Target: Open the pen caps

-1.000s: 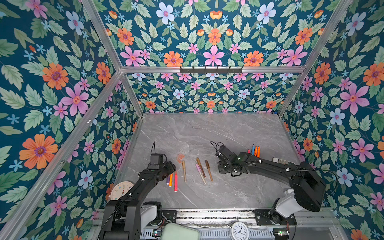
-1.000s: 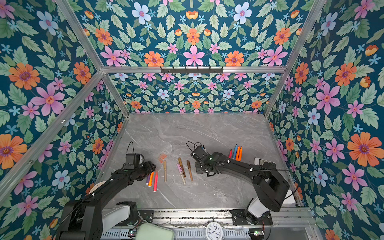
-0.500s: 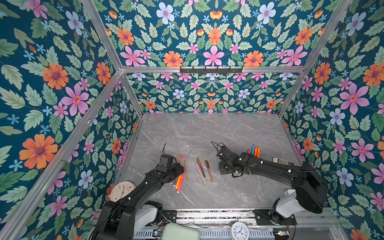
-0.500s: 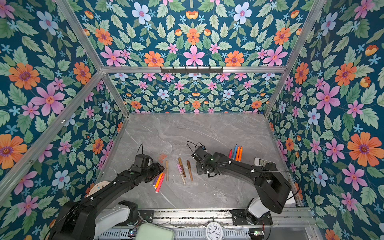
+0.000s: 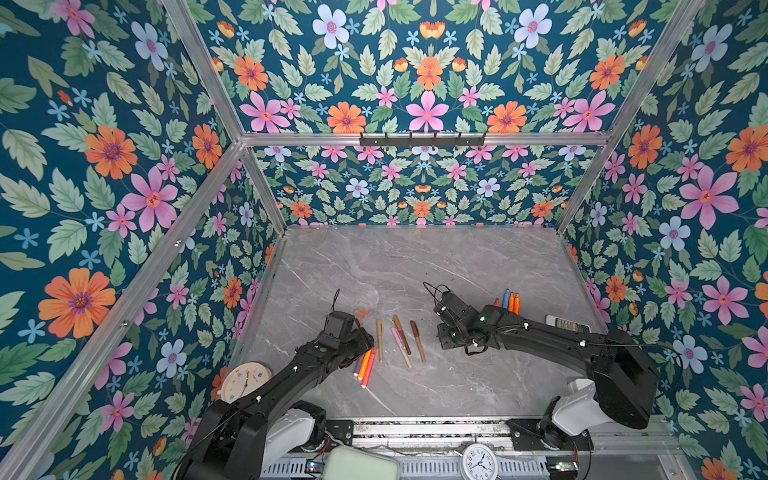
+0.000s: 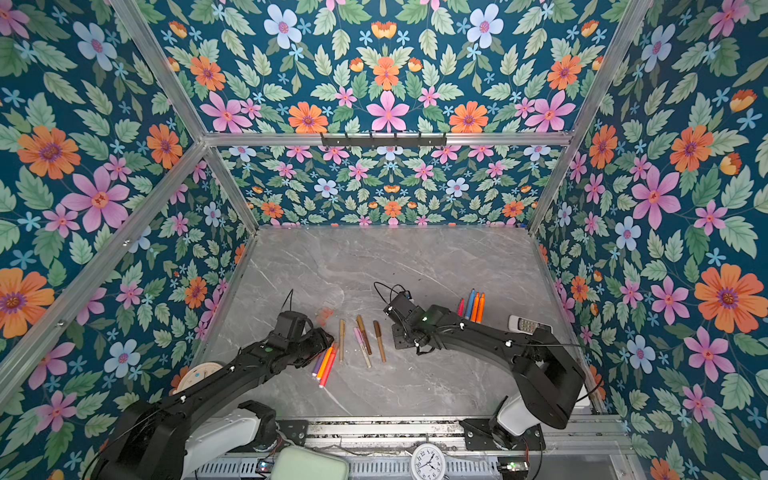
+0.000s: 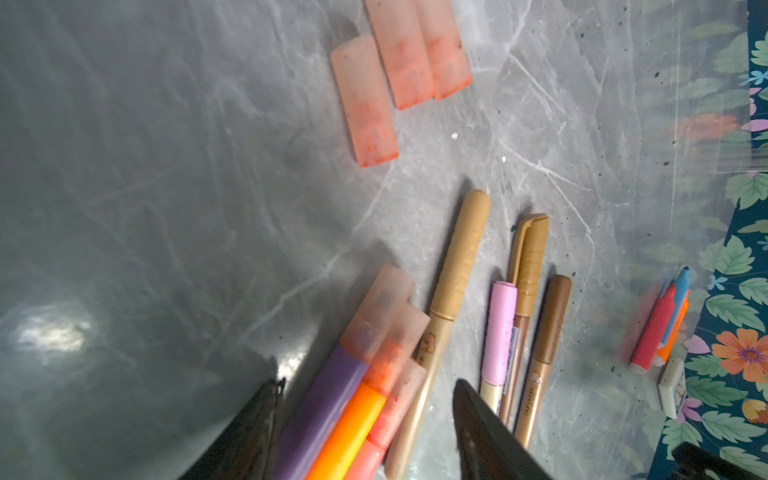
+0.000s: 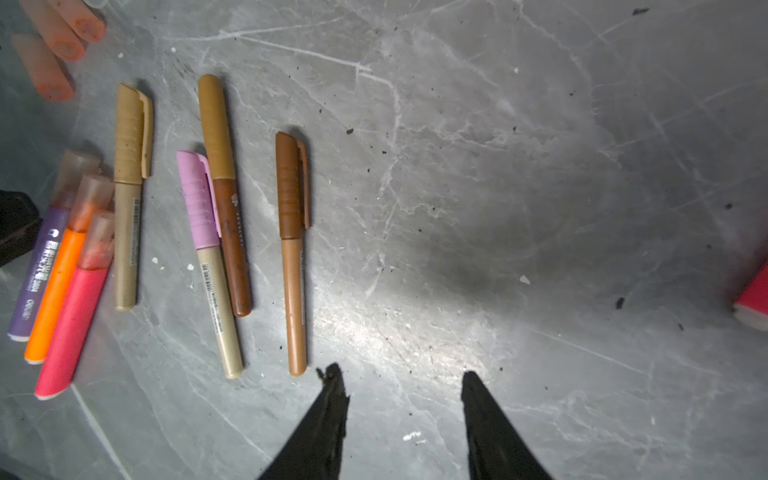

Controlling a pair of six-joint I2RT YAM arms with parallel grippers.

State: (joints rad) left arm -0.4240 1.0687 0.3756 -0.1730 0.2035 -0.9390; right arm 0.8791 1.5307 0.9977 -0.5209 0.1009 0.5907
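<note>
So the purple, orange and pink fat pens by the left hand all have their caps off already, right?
No, their caps are on. The right wrist view shows the purple pen, the orange pen and the pink pen each with a see-through cap on its end. They do lie by the left hand.

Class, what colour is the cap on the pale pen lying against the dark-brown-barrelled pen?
The cap is pink, clearest in the right wrist view.

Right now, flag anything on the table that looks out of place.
Three translucent orange-pink plastic caps lie loose, apart from the thin felt-tip pens. A white remote control far right and a round cream clock far left look foreign.
</note>
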